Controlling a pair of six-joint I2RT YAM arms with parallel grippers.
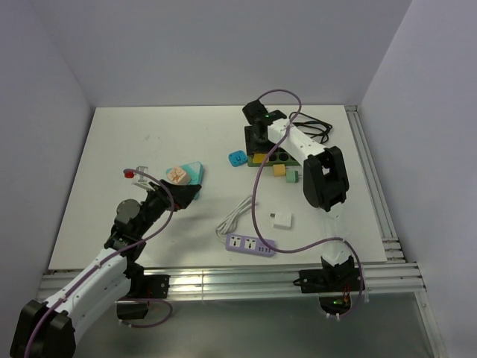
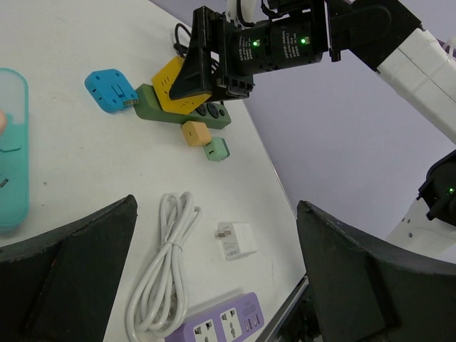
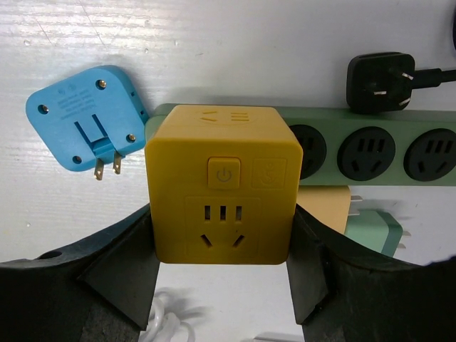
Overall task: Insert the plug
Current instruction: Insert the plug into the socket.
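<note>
Looking down the right wrist camera, the right gripper [image 3: 222,271] has the yellow cube adapter [image 3: 222,185] pinched between its two fingers, one pad on each side face, jaws about as wide as the cube itself. The cube's socket face and power button point up at the lens, so its prongs must face down and are hidden. Directly below lies the green power strip [image 3: 370,153], its long axis running left to right across this view, and the cube sits over the strip's left end. From the left wrist view the cube looks tilted on the strip, one corner raised. I'd judge it not fully seated, though the contact underneath is out of sight.

What matters next is squaring the cube to the strip's end socket and pressing straight down. The right arm is plainly the one to do it. The left gripper [image 1: 182,195] hangs fully open and empty, well away on the left half of the table [image 1: 112,149].

Crowding the spot:
- a blue adapter [image 3: 82,117] lies prongs-up just beside the strip's left end
- a black plug [image 3: 380,82] rests just past the strip's far edge
- a tan adapter [image 3: 324,206] and a mint adapter [image 3: 374,231] are tucked against its near edge, close by the right finger

Nearer the arms' bases lie a white charger [image 2: 236,239], a coiled white cable [image 2: 165,271] and a purple power strip [image 2: 221,324], none of them in the way
</note>
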